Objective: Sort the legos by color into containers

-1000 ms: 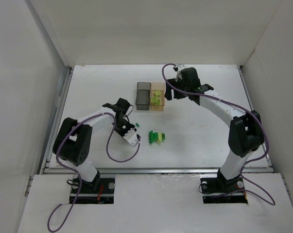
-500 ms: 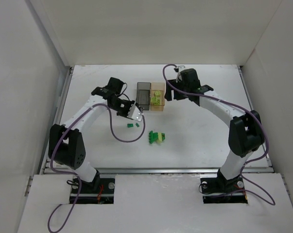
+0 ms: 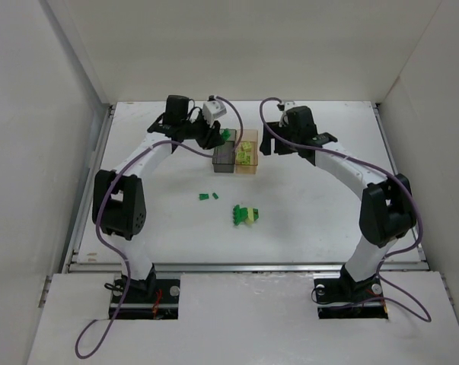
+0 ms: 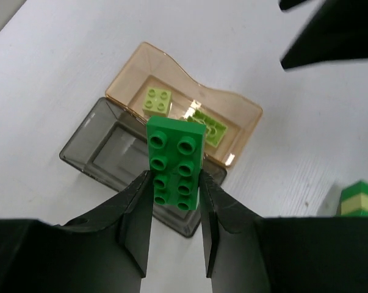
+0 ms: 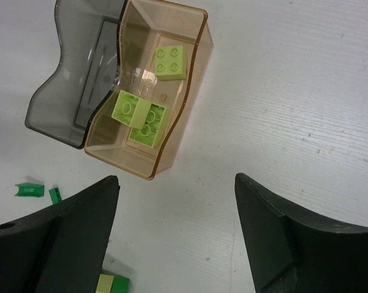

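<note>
My left gripper (image 4: 176,201) is shut on a dark green eight-stud lego (image 4: 176,163) and holds it above the smoky grey bin (image 4: 95,152), which looks empty. In the top view this gripper (image 3: 221,135) is at the far end of the grey bin (image 3: 224,156). The orange-tan bin (image 3: 247,138) stands against its right side and holds pale yellow-green legos (image 5: 170,61) (image 5: 138,116). My right gripper (image 5: 177,207) is open and empty, just right of the orange-tan bin (image 5: 190,79); it also shows in the top view (image 3: 271,143).
Two small dark green pieces (image 3: 207,197) lie on the table in front of the bins. A cluster of dark green and pale legos (image 3: 246,215) lies a little right of them. White walls close in the table on three sides.
My left arm has swung from the middle of the table back to the bins, carrying the dark green lego. The two small green pieces stayed on the table. The right arm has barely moved.
</note>
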`<state>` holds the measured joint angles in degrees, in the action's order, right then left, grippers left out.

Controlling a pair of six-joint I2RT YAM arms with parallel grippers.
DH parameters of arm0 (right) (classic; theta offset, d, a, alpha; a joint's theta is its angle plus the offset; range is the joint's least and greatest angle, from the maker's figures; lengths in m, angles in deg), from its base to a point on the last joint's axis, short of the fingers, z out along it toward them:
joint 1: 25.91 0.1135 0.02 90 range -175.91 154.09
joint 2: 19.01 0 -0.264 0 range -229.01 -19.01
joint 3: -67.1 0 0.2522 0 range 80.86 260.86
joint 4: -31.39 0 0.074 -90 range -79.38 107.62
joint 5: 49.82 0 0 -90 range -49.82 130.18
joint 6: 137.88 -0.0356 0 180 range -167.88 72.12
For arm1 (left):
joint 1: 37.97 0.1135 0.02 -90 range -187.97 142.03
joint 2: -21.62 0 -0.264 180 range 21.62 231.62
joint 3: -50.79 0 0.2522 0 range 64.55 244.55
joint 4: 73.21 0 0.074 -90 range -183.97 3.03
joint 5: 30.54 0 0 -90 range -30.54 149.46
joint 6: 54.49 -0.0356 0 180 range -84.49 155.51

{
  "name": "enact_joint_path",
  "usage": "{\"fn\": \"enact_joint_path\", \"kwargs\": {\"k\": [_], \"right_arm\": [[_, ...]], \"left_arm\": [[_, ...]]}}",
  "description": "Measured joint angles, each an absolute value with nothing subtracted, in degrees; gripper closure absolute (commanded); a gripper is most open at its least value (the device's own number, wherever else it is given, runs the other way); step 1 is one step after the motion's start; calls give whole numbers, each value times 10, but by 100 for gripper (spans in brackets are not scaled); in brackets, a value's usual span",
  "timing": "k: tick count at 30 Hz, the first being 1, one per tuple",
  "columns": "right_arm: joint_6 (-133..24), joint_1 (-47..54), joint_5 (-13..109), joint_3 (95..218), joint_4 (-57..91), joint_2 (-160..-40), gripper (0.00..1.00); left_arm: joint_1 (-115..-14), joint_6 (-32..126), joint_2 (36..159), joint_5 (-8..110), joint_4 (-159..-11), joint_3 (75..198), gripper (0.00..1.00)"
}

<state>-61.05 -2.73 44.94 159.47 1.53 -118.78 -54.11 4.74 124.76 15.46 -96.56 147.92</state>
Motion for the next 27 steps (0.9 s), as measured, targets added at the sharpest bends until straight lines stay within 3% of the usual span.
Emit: {"fn": "enact_joint_path", "kwargs": {"k": [3, 6, 7, 10, 11, 14, 21, 24, 27], "right_arm": [[-612, -29, 449, 1590, 16, -1187, 18], [-612, -30, 449, 1587, 16, -1187, 18], [-612, -31, 449, 1587, 16, -1187, 18], [-614, -31, 449, 1587, 16, -1185, 18], [-614, -32, 449, 1587, 16, -1183, 18], [-614, -32, 450, 1587, 16, -1175, 18], [-614, -34, 453, 1568, 18, -1145, 18], [-613, -34, 455, 1555, 19, -1136, 18], [-612, -34, 457, 1537, 18, -1130, 18]], "left_arm": [[-541, 140, 1283, 164, -933, 1511, 93], [-541, 195, 1313, 177, -925, 1532, 66], [-541, 207, 1319, 180, -924, 1537, 53], [-541, 232, 1329, 189, -924, 1540, 41], [-541, 238, 1330, 191, -925, 1540, 32], [-541, 244, 1328, 195, -923, 1541, 31], [-541, 172, 1273, 202, -950, 1516, 57], [-543, 35, 1218, 190, -1004, 1475, 57], [-551, -109, 1189, 194, -1090, 1438, 42]]}}
